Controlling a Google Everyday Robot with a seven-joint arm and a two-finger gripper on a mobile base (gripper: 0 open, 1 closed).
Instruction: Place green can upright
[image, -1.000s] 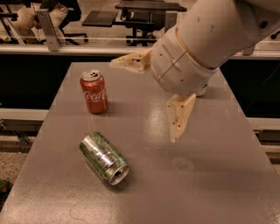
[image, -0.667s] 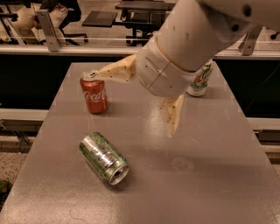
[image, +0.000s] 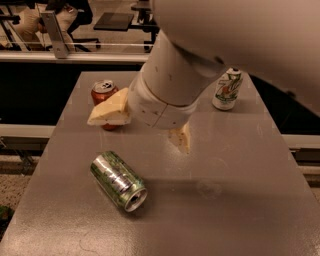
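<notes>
1. Grey counter (image: 240, 200) fills most of the camera view, narrowing towards its far edge. Beyond that edge lie a dark gap, a pale rail and a floor with office chairs (image: 114, 21).
2. Left and right edges of the counter show only in part; the near edge is cut off by the bottom of the view.
3. The green can (image: 118, 180) lies on its side in the near-left part of the counter. Its silver top faces the near right, and its body runs back towards the far left.
4. Bare counter stretches to the right of the green can and in front of it. The left edge is nearer to it than the right edge.
5. The gripper (image: 139, 132) hangs over the middle of the counter, behind the green can and apart from it. Its two cream fingers (image: 111, 111) are spread wide with nothing between them.
6. The thick white arm (image: 175, 75) comes in from the upper right and covers much of the far half of the counter.
7. Cans, counted: three.
   - One green can, lying down.
   - One red can (image: 102, 91), upright at the far left, partly hidden behind the left-hand finger.
   - One white can (image: 227, 89), upright at the far right, near the right edge.
8. The three cans stand well apart from one another.
</notes>
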